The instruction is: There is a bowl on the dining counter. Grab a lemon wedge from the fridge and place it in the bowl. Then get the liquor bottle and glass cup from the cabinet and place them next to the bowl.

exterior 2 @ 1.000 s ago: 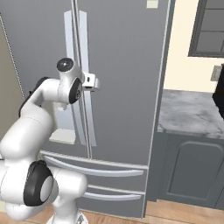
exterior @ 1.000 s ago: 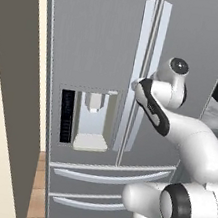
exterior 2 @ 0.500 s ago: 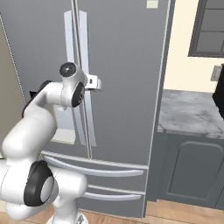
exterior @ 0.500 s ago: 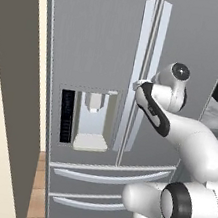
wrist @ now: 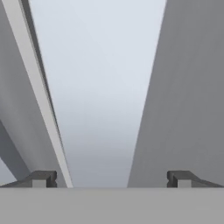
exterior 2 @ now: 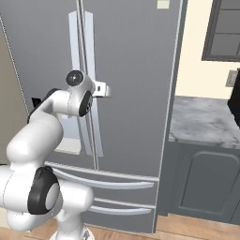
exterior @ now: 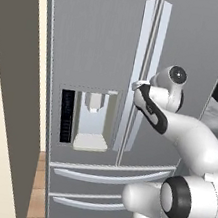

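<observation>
A grey French-door fridge (exterior: 103,39) stands shut in front of me, with two pale upright handles (exterior: 140,60) at the seam between its doors. My gripper (exterior: 137,85) is at mid height on these handles, also seen as the gripper (exterior 2: 106,89) from the other side. In the hand view the gripper (wrist: 111,178) is open, its fingertips (wrist: 41,178) spread wide, with a pale handle bar (wrist: 100,109) running up between them. Whether the tips touch the bar cannot be told.
A water dispenser (exterior: 91,120) is set in the left door, and two freezer drawers (exterior: 109,174) lie below. A beige panel (exterior: 3,113) flanks the fridge on the left. On the right are a grey marble counter (exterior 2: 206,122) and a dark cabinet door (exterior 2: 206,183).
The hand has crept a little closer to the fridge handles and the elbow has shifted slightly. The fridge doors have stayed shut.
</observation>
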Tool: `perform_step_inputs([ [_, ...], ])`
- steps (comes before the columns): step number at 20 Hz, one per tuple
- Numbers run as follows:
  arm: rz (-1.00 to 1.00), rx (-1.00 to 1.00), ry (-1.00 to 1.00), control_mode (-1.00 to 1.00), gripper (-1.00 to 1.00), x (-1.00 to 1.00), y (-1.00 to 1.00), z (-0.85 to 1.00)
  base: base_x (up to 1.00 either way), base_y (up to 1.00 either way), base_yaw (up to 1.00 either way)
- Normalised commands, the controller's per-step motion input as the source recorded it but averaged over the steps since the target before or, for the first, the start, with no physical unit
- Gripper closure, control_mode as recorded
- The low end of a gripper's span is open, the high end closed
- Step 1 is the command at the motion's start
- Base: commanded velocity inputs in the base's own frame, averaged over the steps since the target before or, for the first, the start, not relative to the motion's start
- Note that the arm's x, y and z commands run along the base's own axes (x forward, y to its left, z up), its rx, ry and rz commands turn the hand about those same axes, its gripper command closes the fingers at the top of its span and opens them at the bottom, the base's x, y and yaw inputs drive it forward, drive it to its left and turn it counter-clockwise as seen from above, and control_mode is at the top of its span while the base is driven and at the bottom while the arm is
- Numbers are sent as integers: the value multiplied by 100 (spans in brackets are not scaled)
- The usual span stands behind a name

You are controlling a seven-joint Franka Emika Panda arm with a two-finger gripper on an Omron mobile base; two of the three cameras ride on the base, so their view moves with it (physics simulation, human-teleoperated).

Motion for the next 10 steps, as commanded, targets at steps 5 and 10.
perform_step_inputs([
  [5, 0, 0, 0, -100, -100, 43, 0, -4, 0, 0, 0],
  [10, 0, 0, 0, -100, -100, 39, 12, -12, 0, 0, 0],
])
